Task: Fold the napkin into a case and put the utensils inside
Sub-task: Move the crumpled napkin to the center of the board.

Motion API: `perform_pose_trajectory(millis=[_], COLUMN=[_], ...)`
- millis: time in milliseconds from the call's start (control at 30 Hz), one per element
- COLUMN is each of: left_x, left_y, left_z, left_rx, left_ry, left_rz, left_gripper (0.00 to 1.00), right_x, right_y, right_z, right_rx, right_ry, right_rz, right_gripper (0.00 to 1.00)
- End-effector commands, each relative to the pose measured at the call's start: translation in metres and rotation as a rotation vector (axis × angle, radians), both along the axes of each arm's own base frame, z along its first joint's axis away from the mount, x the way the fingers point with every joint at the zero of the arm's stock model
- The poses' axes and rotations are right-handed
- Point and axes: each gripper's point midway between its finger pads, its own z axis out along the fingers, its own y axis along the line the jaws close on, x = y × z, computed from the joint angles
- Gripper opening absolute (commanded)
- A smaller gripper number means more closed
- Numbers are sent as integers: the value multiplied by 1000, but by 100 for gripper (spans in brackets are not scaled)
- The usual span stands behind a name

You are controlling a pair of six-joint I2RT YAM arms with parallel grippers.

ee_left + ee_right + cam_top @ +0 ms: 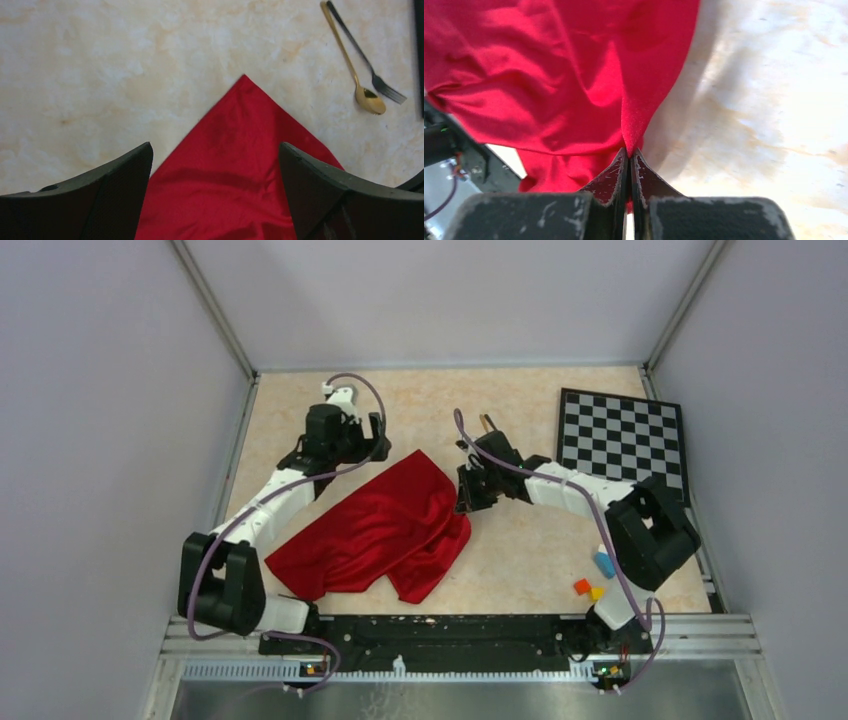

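The napkin (380, 525) was spread, rumpled and partly doubled over, on the tabletop (520, 560) between the two arms, its lower lobes lying nearest the bases. A few small coloured blocks (592, 580) were seen near the right arm's base, well apart from the cloth. At the napkin's right edge a raised fold was pinched between the closed fingers of the right tool (629, 152). Farther back, the left tool (215, 145) was held with its fingers spread wide above the cloth's pointed far corner, nothing being gripped. Beyond that corner the gold spoon (369, 99) and dark fork (386, 90) were laid side by side on the tabletop. A checkered board (622, 438) was placed at the far right.
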Motion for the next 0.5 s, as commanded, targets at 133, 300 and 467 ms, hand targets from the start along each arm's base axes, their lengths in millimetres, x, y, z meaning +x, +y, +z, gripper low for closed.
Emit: perform_pose_trajectory(millis=[133,300,467], left_x=[-60,-106,-128], left_y=[13,64,67], left_z=[-43,-55,-59], left_rx=[100,87,-40], left_ry=[342,420,420], left_rz=[203,450,498], left_gripper=[99,99,99], right_x=[18,55,108], right_y=[-55,-39,13], right_z=[12,39,41], right_rx=[-247,-197,-156], right_ry=[-111,-247,-244], right_rz=[-93,-132,-109], right_gripper=[14,62,64])
